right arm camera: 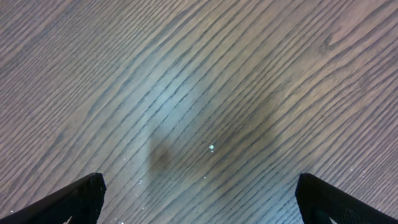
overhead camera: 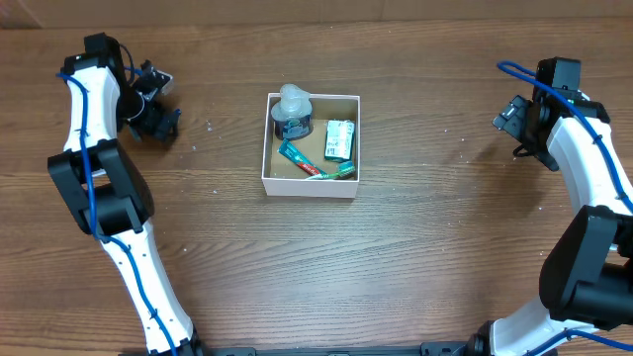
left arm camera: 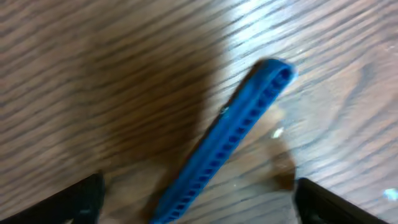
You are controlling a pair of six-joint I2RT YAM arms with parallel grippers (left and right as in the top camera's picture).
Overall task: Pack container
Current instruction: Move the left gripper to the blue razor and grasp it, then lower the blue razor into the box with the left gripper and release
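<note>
Blue ribbed plastic bar slants diagonally between the spread fingers of the left gripper, not clamped by them. Out toward that gripper's right, at mid-table, sits the square white-walled cardboard container holding toiletries. It is nearer this arm than the right gripper, which hangs agape and empty over the wooden table.

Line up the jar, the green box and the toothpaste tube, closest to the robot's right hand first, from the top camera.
From the right hand:
1. Green box, at the container's right wall.
2. Toothpaste tube, slanting along its robot-side wall.
3. Jar, in its far left corner.
</note>
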